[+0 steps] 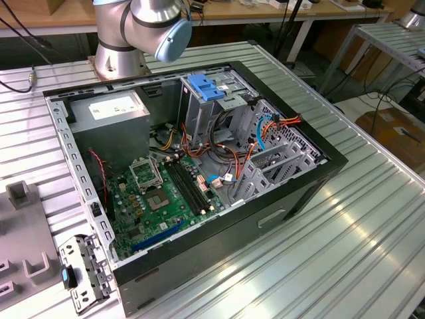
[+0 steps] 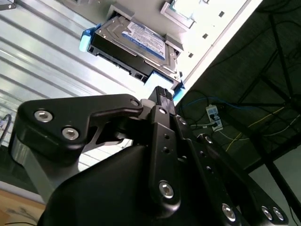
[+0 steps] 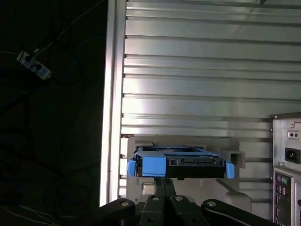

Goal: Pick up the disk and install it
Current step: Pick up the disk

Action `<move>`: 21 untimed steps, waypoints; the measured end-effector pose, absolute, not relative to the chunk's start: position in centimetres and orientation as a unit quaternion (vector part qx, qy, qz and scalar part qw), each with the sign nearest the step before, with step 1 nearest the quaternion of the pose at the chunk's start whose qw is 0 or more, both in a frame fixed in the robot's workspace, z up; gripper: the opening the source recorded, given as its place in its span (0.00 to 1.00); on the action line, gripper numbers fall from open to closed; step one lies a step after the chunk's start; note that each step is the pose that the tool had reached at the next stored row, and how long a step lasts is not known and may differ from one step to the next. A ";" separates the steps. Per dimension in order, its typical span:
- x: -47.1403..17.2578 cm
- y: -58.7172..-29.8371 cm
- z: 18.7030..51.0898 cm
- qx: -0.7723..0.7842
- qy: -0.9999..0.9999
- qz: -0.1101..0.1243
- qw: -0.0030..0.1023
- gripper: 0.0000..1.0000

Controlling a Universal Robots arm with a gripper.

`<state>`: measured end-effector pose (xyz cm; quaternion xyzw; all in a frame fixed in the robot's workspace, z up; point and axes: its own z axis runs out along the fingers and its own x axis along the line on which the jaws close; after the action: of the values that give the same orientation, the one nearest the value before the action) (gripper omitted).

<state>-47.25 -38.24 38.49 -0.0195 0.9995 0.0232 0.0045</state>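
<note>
Ribbed table (image 3: 197, 70): disk (image 3: 181, 167) on grey holder (image 3: 233, 147), PC case (image 3: 287, 188) nr

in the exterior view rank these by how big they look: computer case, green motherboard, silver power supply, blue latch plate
1. computer case
2. green motherboard
3. silver power supply, which sits farther back, so the gap is unsure
4. blue latch plate

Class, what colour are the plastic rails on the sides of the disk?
Bright blue, clearest on the disk in the first wrist view.
</note>
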 end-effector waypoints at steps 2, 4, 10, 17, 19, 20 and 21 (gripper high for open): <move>-47.2 -38.2 38.5 -0.038 0.999 0.023 0.004 0.11; -47.2 -38.2 38.5 -0.053 0.998 0.023 0.004 0.11; -47.2 -38.2 38.5 -0.115 0.993 0.024 0.002 0.11; -47.2 -38.2 38.5 -0.210 0.977 0.024 0.000 0.11; -47.2 -38.2 38.5 -0.230 0.973 0.024 -0.001 0.11; -47.2 -38.2 38.5 -0.244 0.970 0.024 -0.001 0.11; -47.2 -38.2 38.5 -0.263 0.964 0.024 -0.001 0.11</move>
<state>-47.25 -38.24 38.49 -0.2634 0.9644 0.0236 -0.0014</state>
